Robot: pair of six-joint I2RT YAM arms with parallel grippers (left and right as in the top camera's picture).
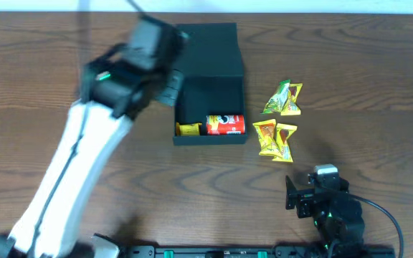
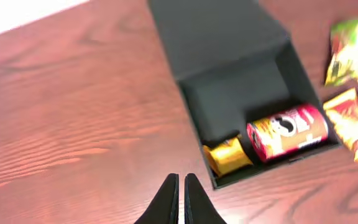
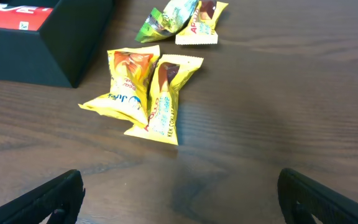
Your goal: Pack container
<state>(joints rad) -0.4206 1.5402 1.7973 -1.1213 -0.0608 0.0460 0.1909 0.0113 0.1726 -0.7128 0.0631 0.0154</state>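
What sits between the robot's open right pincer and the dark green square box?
Two yellow foil snack packets lie on the wooden table between the right pincer and the dark teal-green square box, clearest in the right wrist view.

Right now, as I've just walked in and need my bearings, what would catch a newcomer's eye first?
The dark container sits open mid-table with a red can and a yellow packet inside. Four yellow and green snack packets lie loose on the wood to its right. The white left arm reaches to its left side.
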